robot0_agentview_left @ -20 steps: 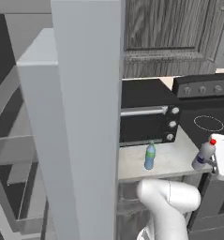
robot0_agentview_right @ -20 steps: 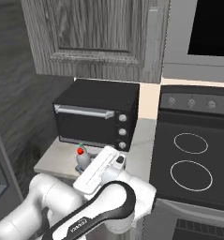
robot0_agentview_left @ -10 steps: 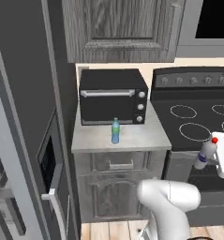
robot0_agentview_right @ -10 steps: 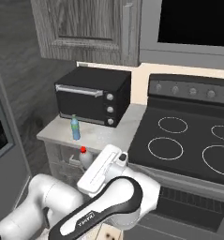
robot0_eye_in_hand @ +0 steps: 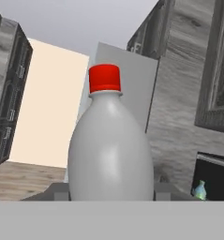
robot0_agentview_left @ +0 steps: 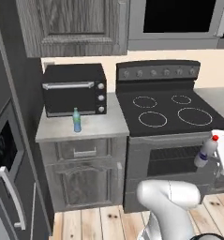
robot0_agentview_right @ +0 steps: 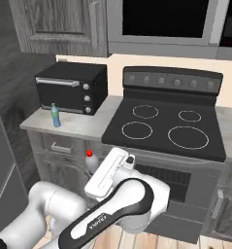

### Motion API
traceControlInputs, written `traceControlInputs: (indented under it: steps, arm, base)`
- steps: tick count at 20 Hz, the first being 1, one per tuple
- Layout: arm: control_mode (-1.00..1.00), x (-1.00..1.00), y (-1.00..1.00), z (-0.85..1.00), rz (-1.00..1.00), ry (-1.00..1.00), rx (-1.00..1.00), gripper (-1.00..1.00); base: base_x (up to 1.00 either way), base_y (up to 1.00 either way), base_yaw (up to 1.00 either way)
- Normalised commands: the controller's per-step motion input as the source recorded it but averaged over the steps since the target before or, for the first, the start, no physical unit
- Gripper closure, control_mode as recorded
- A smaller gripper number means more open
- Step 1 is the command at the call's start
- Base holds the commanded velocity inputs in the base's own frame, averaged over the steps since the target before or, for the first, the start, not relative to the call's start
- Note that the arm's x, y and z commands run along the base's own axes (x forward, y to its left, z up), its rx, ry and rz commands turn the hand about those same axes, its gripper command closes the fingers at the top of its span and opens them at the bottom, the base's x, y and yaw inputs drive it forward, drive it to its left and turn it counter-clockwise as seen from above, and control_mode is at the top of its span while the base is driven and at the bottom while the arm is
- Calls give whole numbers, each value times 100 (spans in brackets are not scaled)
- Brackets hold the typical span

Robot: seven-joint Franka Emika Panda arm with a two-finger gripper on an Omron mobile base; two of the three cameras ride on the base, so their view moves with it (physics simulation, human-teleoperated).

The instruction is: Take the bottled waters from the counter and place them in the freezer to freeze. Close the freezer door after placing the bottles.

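Note:
My gripper (robot0_eye_in_hand: 111,190) is shut on the whitish bottled water with the red cap (robot0_eye_in_hand: 111,150), which stands upright between its fingertips (robot0_eye_in_hand: 61,190). This bottle (robot0_agentview_left: 205,153) hangs low in front of the oven, at the right, with the gripper (robot0_agentview_left: 214,157) beside it. From the other side, the bottle (robot0_agentview_right: 91,160) sits at the tip of the hand (robot0_agentview_right: 96,168). The blue bottled water with the green cap (robot0_agentview_left: 77,121) (robot0_agentview_right: 55,115) (robot0_eye_in_hand: 200,189) stands on the counter (robot0_agentview_left: 101,129) (robot0_agentview_right: 81,125) before the toaster oven. The freezer door (robot0_agentview_left: 5,154) with its dispenser panel is at the far left. The freezer's inside is out of view.
A black toaster oven (robot0_agentview_left: 73,89) (robot0_agentview_right: 71,87) takes up the back of the counter. To its right is the black stovetop (robot0_agentview_left: 167,112) (robot0_agentview_right: 168,129) with its oven door (robot0_agentview_left: 179,161) below. Grey drawers and cabinet (robot0_agentview_left: 83,171) sit under the counter, over a wooden floor (robot0_agentview_left: 99,225).
The whole picture has shifted: the cameras have swung away from the freezer toward the counter and stove. The red-capped bottle stays in the shut gripper; the blue bottle still stands on the counter.

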Motion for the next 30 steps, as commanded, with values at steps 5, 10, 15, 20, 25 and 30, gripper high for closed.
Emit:
traceControlInputs:
  steps: [5,10,15,20,25,30]
  arm:
    - [100,0,0,0,0,0,0,100]
    - [100,0,0,0,0,0,0,100]
    - [100,0,0,0,0,0,0,100]
    - [100,0,0,0,0,0,0,100]
    - [100,0,0,0,0,0,0,100]
    - [100,0,0,0,0,0,0,100]
  base:
    - [-78,-16,26]
    - [-72,-33,58]
    - [-62,-27,68]
    - [-52,2,69]
    - [-18,71,60]
    - [0,100,43]
